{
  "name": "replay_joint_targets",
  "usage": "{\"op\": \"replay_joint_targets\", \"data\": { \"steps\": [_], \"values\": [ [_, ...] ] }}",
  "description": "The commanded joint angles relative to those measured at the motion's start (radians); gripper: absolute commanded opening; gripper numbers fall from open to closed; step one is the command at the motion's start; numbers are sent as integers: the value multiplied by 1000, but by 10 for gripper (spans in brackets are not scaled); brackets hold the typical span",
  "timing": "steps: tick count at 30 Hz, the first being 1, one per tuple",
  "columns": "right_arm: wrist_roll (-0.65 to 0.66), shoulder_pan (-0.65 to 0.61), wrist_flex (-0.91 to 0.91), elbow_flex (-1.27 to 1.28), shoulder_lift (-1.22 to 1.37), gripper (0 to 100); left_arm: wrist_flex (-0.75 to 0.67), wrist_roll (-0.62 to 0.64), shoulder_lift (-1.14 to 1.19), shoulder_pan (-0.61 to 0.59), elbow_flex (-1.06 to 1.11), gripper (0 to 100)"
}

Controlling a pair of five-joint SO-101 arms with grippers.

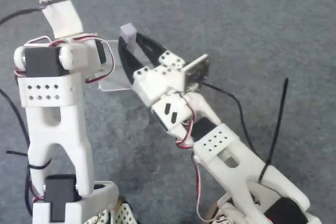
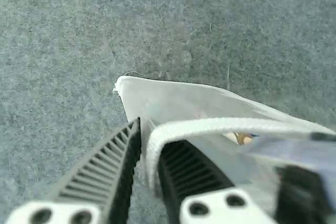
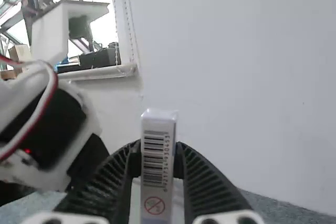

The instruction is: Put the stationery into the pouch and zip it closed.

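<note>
My right gripper (image 3: 157, 148) is shut on a small white eraser box (image 3: 159, 124) with a barcode, held upright in the air. From above, that gripper (image 1: 127, 44) is lifted over the table with the pale block (image 1: 127, 31) at its tips, just beyond the clear pouch (image 1: 112, 80). My left gripper (image 2: 149, 135) is shut on the pouch's white zipper edge (image 2: 210, 126), near one corner of the clear pouch (image 2: 173, 100). Something orange and blue (image 2: 241, 138) shows inside the pouch.
Grey carpet-like cloth (image 1: 252, 35) covers the table. The left arm's white body (image 1: 52, 103) stands tall at the left and hides part of the pouch. A black cable (image 1: 275, 124) runs beside the right arm. A white wall and a window (image 3: 94, 24) are behind.
</note>
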Motion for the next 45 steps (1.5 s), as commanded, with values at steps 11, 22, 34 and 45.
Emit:
{"op": "replay_joint_targets", "data": {
  "steps": [11,22,34,45],
  "values": [
    [110,-31,-15,29,-13,7,0,9,-60,-2,-10,10],
    [121,-33,-22,61,-21,157,0,9,-60,-2,-10,10],
    [121,-28,185,164,-414,134,0,9,-60,-2,-10,10],
    [123,-27,771,97,-722,130,-2,9,-58,-2,-10,10]
  ]
}}
